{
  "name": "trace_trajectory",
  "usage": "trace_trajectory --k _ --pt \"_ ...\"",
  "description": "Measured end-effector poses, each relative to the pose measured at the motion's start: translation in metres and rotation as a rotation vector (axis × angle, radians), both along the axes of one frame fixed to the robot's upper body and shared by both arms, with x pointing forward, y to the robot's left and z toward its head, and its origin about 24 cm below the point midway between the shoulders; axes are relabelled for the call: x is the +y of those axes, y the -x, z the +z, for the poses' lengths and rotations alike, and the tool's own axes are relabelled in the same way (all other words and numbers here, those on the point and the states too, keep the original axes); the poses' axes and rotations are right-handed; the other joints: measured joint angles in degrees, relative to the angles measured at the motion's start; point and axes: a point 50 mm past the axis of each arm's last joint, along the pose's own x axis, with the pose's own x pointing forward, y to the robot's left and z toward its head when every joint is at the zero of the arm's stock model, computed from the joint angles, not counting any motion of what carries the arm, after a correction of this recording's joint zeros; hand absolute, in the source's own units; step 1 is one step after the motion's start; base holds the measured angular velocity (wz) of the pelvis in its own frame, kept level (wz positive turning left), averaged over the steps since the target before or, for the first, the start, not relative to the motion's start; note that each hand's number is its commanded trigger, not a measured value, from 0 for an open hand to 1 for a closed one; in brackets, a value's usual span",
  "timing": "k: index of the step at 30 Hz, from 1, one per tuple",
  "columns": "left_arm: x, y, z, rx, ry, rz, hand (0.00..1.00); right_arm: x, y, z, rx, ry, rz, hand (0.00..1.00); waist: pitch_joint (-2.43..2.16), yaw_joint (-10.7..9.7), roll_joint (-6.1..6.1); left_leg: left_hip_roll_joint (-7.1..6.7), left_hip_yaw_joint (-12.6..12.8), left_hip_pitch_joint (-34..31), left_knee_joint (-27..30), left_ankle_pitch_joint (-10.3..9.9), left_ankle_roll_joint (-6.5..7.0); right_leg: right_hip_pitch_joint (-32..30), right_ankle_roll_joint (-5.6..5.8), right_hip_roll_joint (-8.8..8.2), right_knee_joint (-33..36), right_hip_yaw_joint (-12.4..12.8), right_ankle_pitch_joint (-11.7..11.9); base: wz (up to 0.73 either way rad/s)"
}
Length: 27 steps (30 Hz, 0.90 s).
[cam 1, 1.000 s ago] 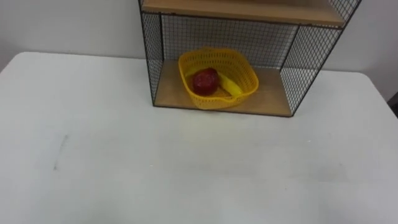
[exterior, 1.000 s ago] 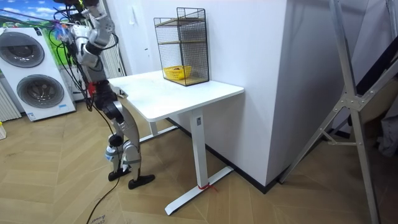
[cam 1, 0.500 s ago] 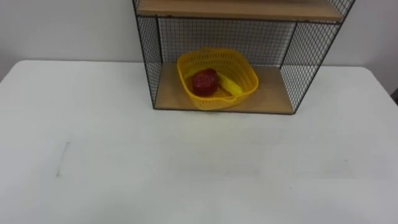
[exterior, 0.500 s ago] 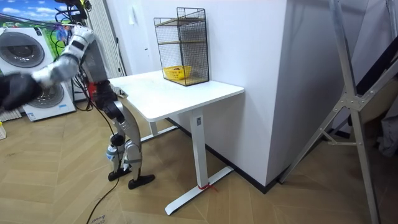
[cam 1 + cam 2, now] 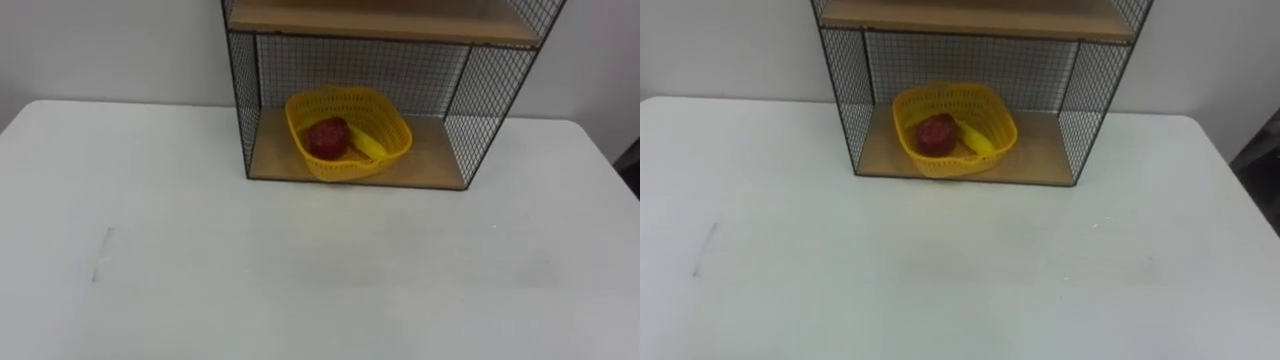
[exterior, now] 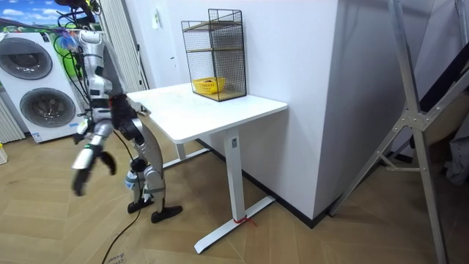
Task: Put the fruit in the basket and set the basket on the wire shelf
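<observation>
A yellow mesh basket (image 5: 340, 166) sits on the lower wooden board of the black wire shelf (image 5: 466, 110), left of the board's middle. Inside it lie a red fruit (image 5: 327, 137) and a yellow banana (image 5: 366, 146) side by side. The shelf stands at the far edge of the white table (image 5: 300, 270), against the wall. In the room view the robot stands at the table's end on the room view's left, away from the shelf (image 6: 214, 51). Its right hand (image 6: 79, 170) hangs low beside its body, blurred.
The shelf's upper board (image 5: 380, 20) runs above the basket. Two washing machines (image 6: 33, 84) stand at the room view's left, behind the robot. A metal stand (image 6: 410, 132) leans at the room view's right, past the white wall.
The robot's right arm has swung down from head height to hang beside its body. The eye view has shifted a little. Basket and fruit have not moved.
</observation>
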Motion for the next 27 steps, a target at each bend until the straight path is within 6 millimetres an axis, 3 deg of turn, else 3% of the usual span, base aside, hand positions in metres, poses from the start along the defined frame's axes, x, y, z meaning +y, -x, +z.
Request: trace_trajectory --k 3,6,9,12,16,19,22,23,27 --pt "0.0 -0.031 -0.013 -0.049 0.162 -0.326 0.0 -0.012 -0.048 -0.01 -0.061 -0.115 0.293 0.0 0.21 0.14 0.27 -0.24 -0.51 1.55 -0.66 0.33 0.47 2.6 0.36 -0.1 -2.15 -0.51 1.12 0.12" --pt "-0.006 -0.059 -0.022 -0.119 0.289 -0.533 0.0 -0.019 -0.094 -0.016 -0.184 -0.148 0.406 0.0 0.53 0.39 0.26 -0.67 0.07 2.67 -1.93 0.98 1.11 3.11 0.68 -0.11 -2.25 -0.34 1.39 -0.03" --pt "-0.01 -0.085 -0.028 -0.167 0.369 -0.662 0.0 -0.017 -0.129 -0.02 -0.312 -0.197 0.466 0.0 1.2 -1.04 0.4 -0.73 -0.79 2.4 -2.07 1.19 1.46 3.6 0.8 -0.25 -3.26 -1.48 1.75 0.11" --pt "-0.012 -0.109 -0.031 -0.23 0.399 -0.741 0.0 -0.014 -0.147 -0.021 -0.364 -0.261 0.583 0.0 1.78 -0.7 0.44 -0.73 -0.53 3.07 -3.73 1.77 1.29 3.27 0.7 0.0 -3.3 -1.28 1.66 -0.04" --pt "-0.012 -0.116 -0.031 -0.287 0.412 -0.757 0.0 -0.014 -0.152 -0.021 -0.41 -0.301 0.641 0.0 2.0 -0.83 0.71 -0.6 -0.12 3.7 -5.27 1.93 1.17 3.3 0.48 0.59 -4.0 -1.06 1.39 -0.09" --pt "-0.014 -0.118 -0.032 -0.307 0.425 -0.763 0.0 -0.01 -0.146 -0.023 -0.41 -0.323 0.634 0.0 2.14 -0.81 0.72 -0.46 -0.19 3.67 -5.87 1.94 1.13 2.95 0.5 0.79 -4.03 -1.07 0.94 -0.01" --pt "-0.016 -0.117 -0.032 -0.31 0.442 -0.759 0.0 -0.006 -0.133 -0.025 -0.404 -0.34 0.6 0.0 2.16 -2.09 0.53 -0.53 -1.1 3.87 -5.91 1.94 1.14 3.29 0.72 0.58 -3.99 -1.92 0.35 0.14" --pt "-0.016 -0.12 -0.033 -0.322 0.449 -0.763 0.0 -0.005 -0.129 -0.025 -0.406 -0.352 0.592 0.0 2.0 -2.17 0.75 -0.53 -0.78 4.04 -6.0 1.94 1.14 3.37 0.78 0.57 -4.0 -1.9 0.3 0.0" --pt "-0.013 -0.127 -0.032 -0.347 0.456 -0.785 0.0 -0.002 -0.122 -0.026 -0.395 -0.374 0.589 0.0 2.16 -2.42 0.45 -0.51 0.08 4.29 -6.13 1.93 1.17 3.36 0.81 0.48 -4.0 -1.63 0.29 -0.07"
